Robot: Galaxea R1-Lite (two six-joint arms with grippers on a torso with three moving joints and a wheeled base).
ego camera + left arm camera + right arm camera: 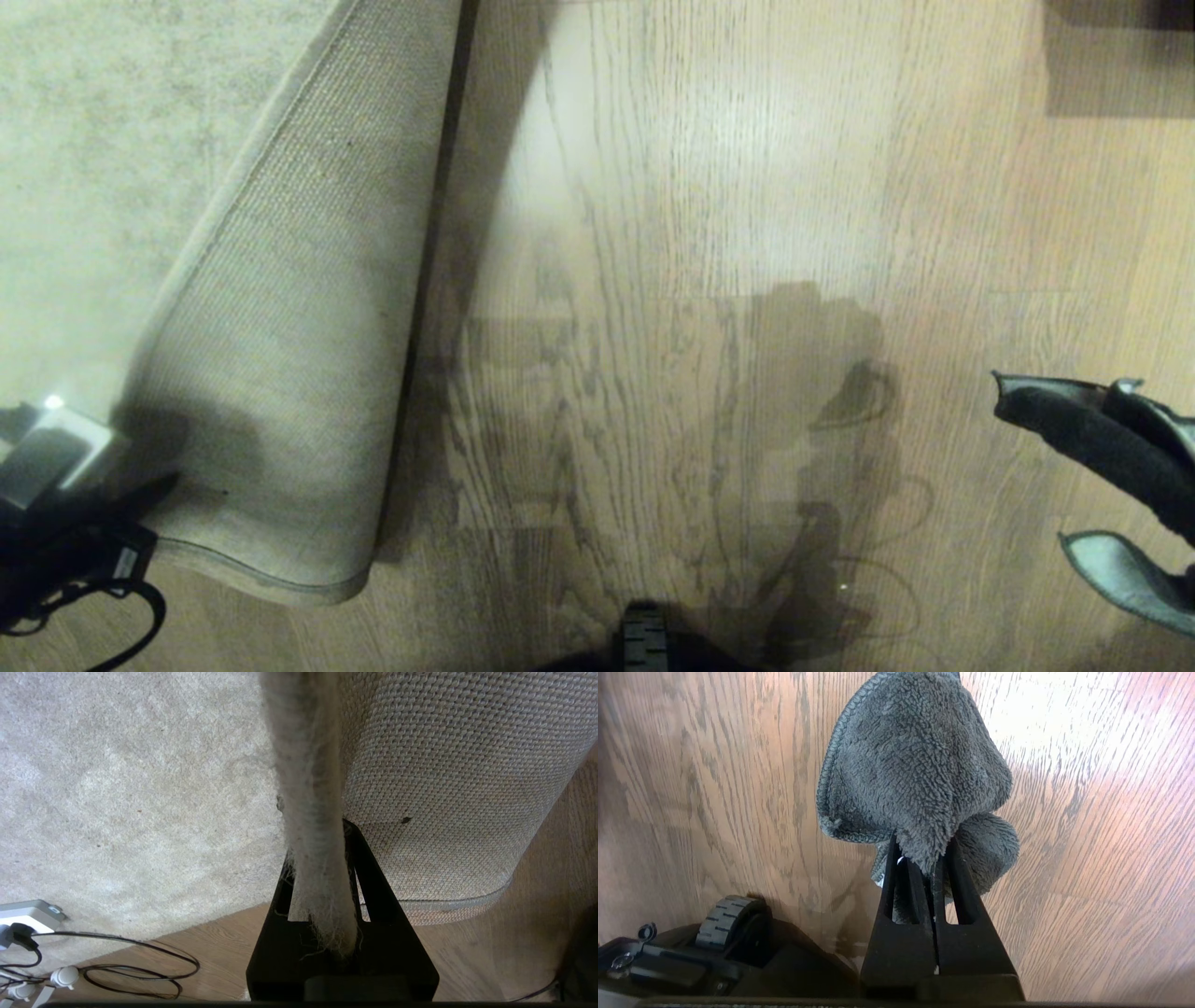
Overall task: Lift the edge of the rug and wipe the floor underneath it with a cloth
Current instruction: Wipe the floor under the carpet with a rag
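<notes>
Two end effectors, left pinching rug edge, right clamping cloth

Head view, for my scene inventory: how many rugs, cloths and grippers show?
Rug, edge folded back: 1
Dark grey cloth: 1
Grippers: 1, left gripper clamping the rug
Total: 3

Grey cloth; tan woven rug edge; brown wood-grain floor.
</notes>
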